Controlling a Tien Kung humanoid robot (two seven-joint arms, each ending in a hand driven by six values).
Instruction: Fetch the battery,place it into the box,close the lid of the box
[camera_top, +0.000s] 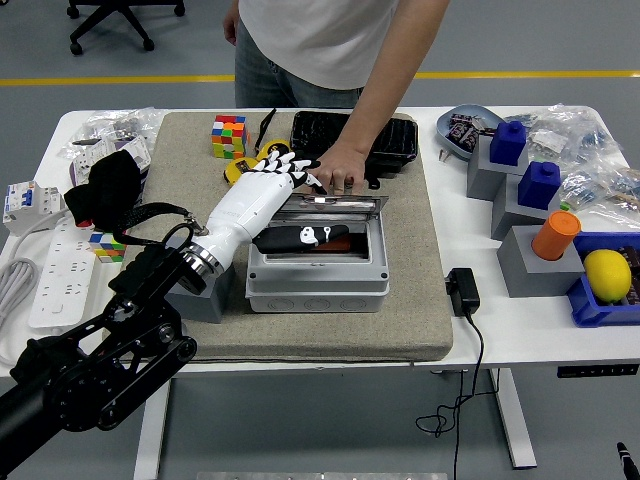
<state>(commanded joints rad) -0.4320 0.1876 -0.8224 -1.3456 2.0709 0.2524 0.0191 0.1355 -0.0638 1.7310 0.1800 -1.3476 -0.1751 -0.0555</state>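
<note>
My left hand (283, 178) reaches in over the grey box (316, 270), fingers (297, 166) spread and relaxed, holding nothing — the backs of them rest at the far edge of the clear lid (330, 207). My thumb sits under the lid, over the box opening. The lid is tilted, part-way down, not flat on the box yet. Inside the box, thru the open top, an orange-red block shows — the battery (345, 244), lying in the compartment, partly hidden by my thumb. A person's hand (343, 166) across the table presses on the lid's far edge, right beside my fingers. My right hand isn't in the pic.

Box sits on a beige mat (420, 300). Behind it, a black tray (385, 140), w/ the person's arm across it. A Rubik's cube (228, 136) at the mat's far left. Left of the mat: black cloth (105, 190), white power strip (50, 270). Right side: black adapter (461, 290) w/ cable, grey stands w/ blue blocks (540, 183), an orange cup (555, 233), a lemon (606, 273) in a blue bin (582, 300).
</note>
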